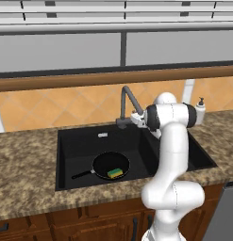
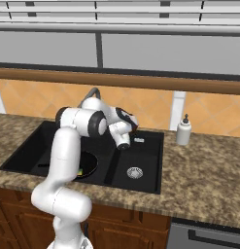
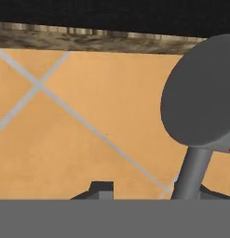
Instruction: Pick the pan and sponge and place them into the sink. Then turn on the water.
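Observation:
The black pan (image 1: 111, 164) lies in the left basin of the black sink (image 1: 70, 141), its handle pointing left. The green and yellow sponge (image 1: 115, 172) rests inside the pan. The dark grey faucet (image 1: 129, 100) rises behind the sink; no water runs from it. My gripper (image 1: 136, 118) is at the faucet's base, level with its side lever. In the hand view the grey lever (image 3: 200, 93) looms at the right, and its stem stands in front of my gripper's (image 3: 153, 193) right tip. The jaws are part open, with a gap on the left of the stem.
A white soap dispenser (image 1: 200, 110) stands on the speckled counter (image 1: 23, 164) to the right of the sink. The right basin has a round silver drain (image 2: 134, 172). An orange tiled wall (image 3: 65, 130) lies straight ahead of the hand. My own arm stands over the sink's front edge.

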